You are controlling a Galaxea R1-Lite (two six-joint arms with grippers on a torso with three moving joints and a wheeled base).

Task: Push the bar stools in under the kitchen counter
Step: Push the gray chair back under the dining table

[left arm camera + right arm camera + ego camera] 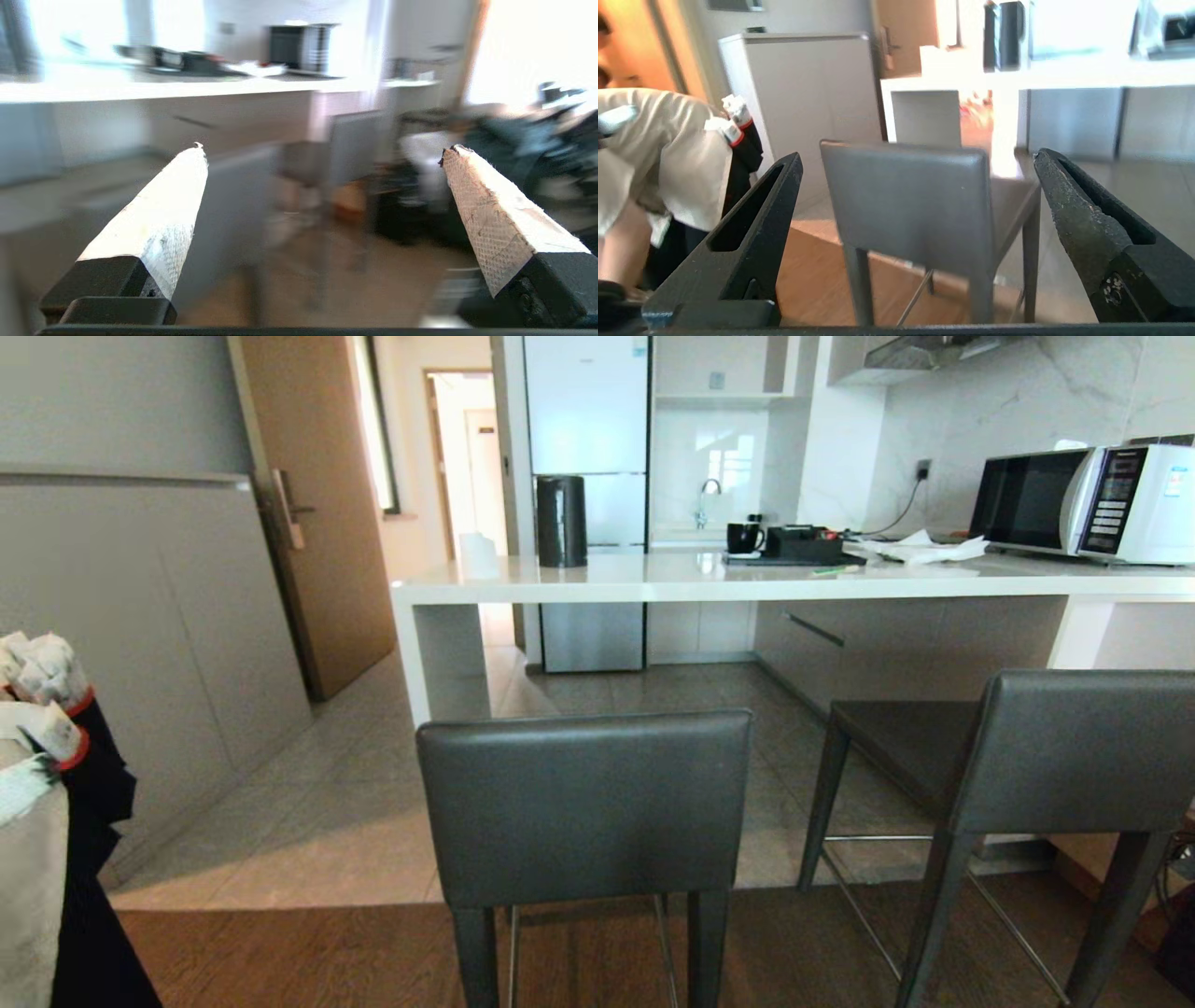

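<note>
Two stools stand short of the counter; left gripper and right gripper spread, empty.

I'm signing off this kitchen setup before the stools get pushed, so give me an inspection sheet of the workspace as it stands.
Surface: white counter, long top on a white end panel.
Job's things: two grey stools, left stool and right stool, both standing out from the counter, backrests toward the robot.
Clutter: black kettle, mug, black tray, papers, microwave on the counter.
Hands: left hand open, empty; right hand open, empty, facing a stool.
Cables: black cord from the wall socket.
Surroundings: fridge, wooden door, person at the left edge.
</note>
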